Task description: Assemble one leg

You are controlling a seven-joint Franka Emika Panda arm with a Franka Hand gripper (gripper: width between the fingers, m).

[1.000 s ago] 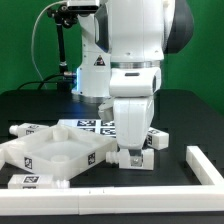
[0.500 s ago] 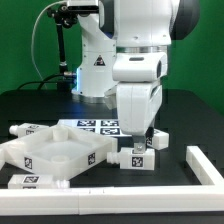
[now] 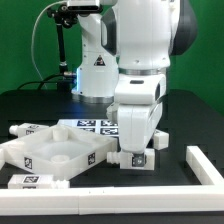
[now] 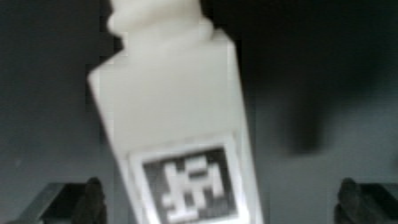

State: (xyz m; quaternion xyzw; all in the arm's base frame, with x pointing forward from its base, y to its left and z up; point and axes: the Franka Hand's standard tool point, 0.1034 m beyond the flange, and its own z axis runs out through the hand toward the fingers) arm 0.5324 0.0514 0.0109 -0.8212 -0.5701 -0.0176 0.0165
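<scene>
I see the gripper down around 1 leg. Its fingers stand wide apart, clear of the leg, gripping nothing.

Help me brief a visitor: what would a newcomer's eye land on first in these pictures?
The big white robot arm fills the middle of the exterior view, its gripper right over a small tagged leg on the black table. At the exterior view's left lies the large white tray-like piece. In the wrist view the leg fills the picture, open fingers either side.
</scene>
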